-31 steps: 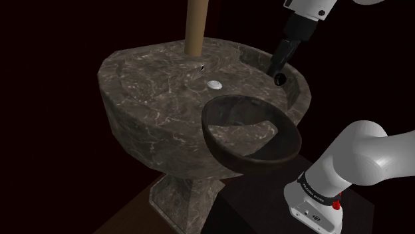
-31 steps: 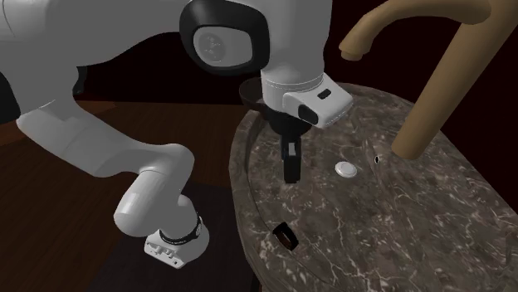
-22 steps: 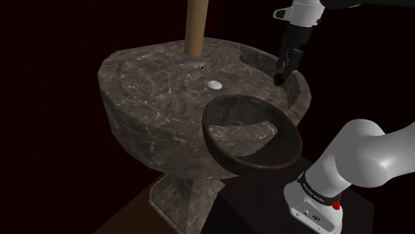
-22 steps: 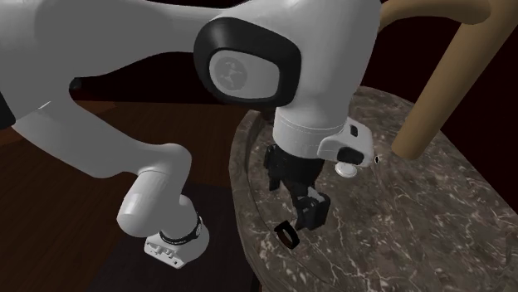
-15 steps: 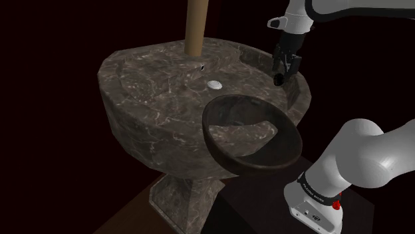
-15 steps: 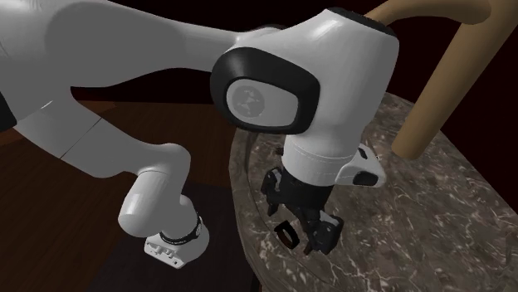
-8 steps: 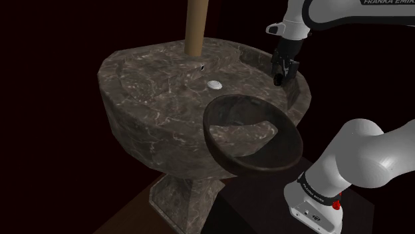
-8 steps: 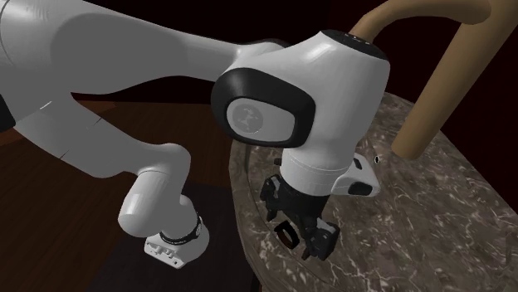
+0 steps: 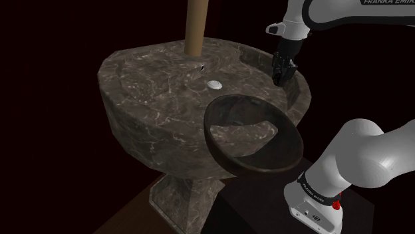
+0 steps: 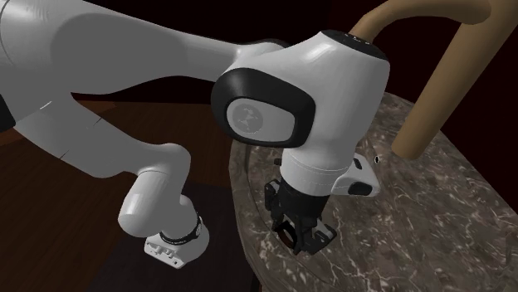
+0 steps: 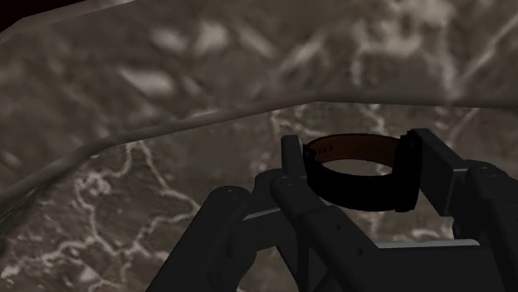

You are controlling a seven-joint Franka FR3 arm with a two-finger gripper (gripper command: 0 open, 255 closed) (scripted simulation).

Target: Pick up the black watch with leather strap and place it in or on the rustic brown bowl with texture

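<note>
The black watch [image 11: 359, 172] stands as a closed loop with a brown inner strap on the dark marble basin [image 9: 146, 100], beside its raised rim. My gripper [image 11: 359, 181] is shut on the watch, one black finger [image 11: 290, 166] pressing each side of the loop. In the shoulder view the gripper [image 9: 280, 74] points down at the basin's far right corner. In the second exterior view the gripper [image 10: 300, 237] sits low on the marble under the white wrist. The dark brown bowl [image 9: 214, 141] rests tilted on the basin's near right edge, nearer the stand than the gripper.
A tan faucet column [image 9: 196, 26] rises from the back of the basin and curves overhead [image 10: 432, 99]. A white drain plug [image 9: 214, 85] lies mid-basin, near a small overflow hole [image 9: 201, 66]. The arm's base [image 9: 316, 199] stands at the shoulder view's lower right. Black area surrounds the basin.
The fingers stood apart around the watch and have closed onto it. The hand itself has stayed over the same corner of the basin.
</note>
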